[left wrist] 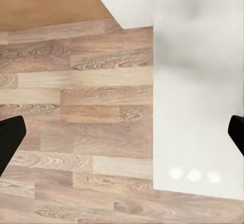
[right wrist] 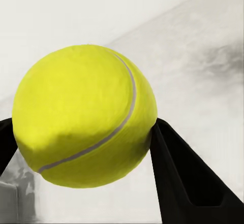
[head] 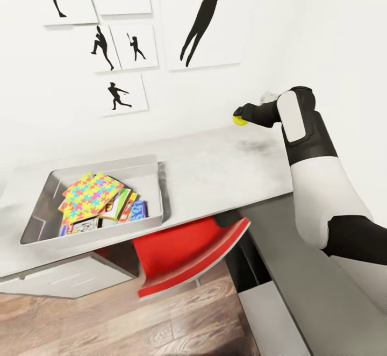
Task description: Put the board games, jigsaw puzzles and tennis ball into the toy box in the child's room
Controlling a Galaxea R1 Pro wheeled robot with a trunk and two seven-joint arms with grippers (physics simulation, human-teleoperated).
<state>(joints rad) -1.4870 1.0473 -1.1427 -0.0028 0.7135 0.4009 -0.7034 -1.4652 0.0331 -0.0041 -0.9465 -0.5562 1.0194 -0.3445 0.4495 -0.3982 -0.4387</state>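
Note:
My right gripper (head: pixel 239 118) is shut on the yellow-green tennis ball (head: pixel 239 120), held above the far right part of the table (head: pixel 226 168). Up close, the tennis ball (right wrist: pixel 84 115) sits between the black fingers (right wrist: pixel 188 178). The grey toy box (head: pixel 153 165) rests on the table's left end. Inside it lies a jigsaw puzzle (head: pixel 91 192) on top of the colourful board games (head: pixel 126 208). My left gripper (left wrist: pixel 122 135) is open over wooden floor, its dark fingertips at the picture's edges.
A red chair (head: pixel 188 254) is tucked under the table's front edge. A grey side panel (head: pixel 301 286) runs along the right. Black silhouette pictures (head: pixel 118 38) hang on the white wall behind. A white panel (left wrist: pixel 198 107) stands beside the wooden floor (left wrist: pixel 76 117).

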